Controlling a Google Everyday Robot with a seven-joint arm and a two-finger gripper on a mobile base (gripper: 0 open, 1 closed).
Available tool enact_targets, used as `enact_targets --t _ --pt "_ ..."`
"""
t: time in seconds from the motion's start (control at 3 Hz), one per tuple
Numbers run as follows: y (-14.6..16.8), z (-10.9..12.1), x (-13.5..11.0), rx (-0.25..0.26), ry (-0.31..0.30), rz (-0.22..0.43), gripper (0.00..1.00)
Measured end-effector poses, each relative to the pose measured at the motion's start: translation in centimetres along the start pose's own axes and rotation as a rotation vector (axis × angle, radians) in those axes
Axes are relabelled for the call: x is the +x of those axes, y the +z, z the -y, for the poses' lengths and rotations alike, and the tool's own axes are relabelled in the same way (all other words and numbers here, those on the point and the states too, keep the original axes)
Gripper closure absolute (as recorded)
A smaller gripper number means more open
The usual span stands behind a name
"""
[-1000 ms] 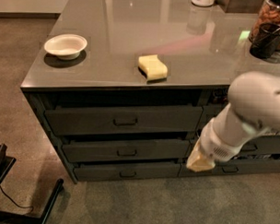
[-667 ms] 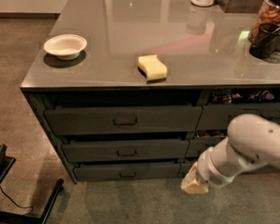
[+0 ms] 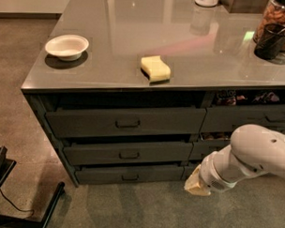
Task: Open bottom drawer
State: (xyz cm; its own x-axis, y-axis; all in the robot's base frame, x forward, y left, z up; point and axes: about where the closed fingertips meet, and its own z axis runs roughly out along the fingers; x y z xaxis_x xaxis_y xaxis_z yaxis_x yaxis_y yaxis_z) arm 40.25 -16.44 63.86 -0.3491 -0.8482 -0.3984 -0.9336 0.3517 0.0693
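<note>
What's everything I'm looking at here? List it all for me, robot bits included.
counter: one, glossy grey, fills the upper picture
bowl: one, white, counter's left side
sponge: one, yellow, near the counter's front edge
jar: one, clear with brown contents, counter's far right
cup: one, dark, in front of the jar
upper wide drawers: two, dark grey, under the counter
bottom drawer: one, dark grey, slimmest, lowest of the wide column
narrow drawers: at least two, dark grey, right column
stand: one, black, floor at lower left
arm: one, white, lower right
gripper: one, tan-tipped, low by the bottom drawer's right end, off its pull
</note>
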Motion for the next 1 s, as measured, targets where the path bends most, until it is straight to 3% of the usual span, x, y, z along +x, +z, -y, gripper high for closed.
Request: enact_targets --t 0.33,0.67,1.0 --pt "2.6 -0.2 1.1 0.056 -0.077 -0.014 1.00" --pt "5.9 1.5 1.2 0.138 -0.140 0.047 1.00" --pt "10.2 4.9 0.5 0.195 -0.173 0.148 1.00"
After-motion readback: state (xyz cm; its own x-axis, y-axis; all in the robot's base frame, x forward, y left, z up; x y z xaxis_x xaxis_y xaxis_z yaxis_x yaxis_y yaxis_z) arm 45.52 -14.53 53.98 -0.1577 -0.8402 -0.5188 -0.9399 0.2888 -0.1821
